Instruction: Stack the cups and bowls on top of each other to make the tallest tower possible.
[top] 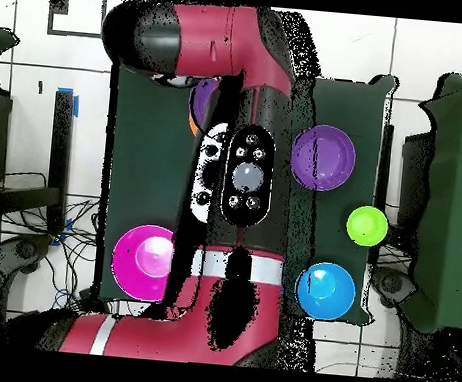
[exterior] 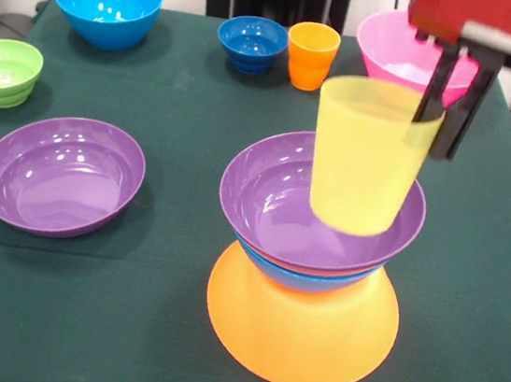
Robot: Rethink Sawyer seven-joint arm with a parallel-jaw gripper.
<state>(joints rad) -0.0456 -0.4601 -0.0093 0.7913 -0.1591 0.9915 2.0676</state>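
The tool comes down from the top right of the front view, its dark fingers closed on the rim of the yellow cup, one finger inside the rim and the other outside. The cup hangs upright, mouth up, held at its right-hand edge, so most of it sits to the left of and below the tool. Its base hovers over the hollow of the purple bowl that tops the tower; whether it touches the bowl's inner wall cannot be told.

The tower stands near the front middle of the green bench. Its base is the wide yellow-orange bowl, upside down. On that sits a bright blue bowl, mouth up, with a thin reddish rim showing just above it, then the purple bowl.

A second purple bowl rests mouth up on the bench well to the left of the tower. Farther back, a small green bowl sits at the left edge, a bright blue bowl at the far left, a small dark blue bowl and the orange cup just beside each other in the far middle, and the pink bowl behind the tool.

From overhead the arm covers the tower and the cup.
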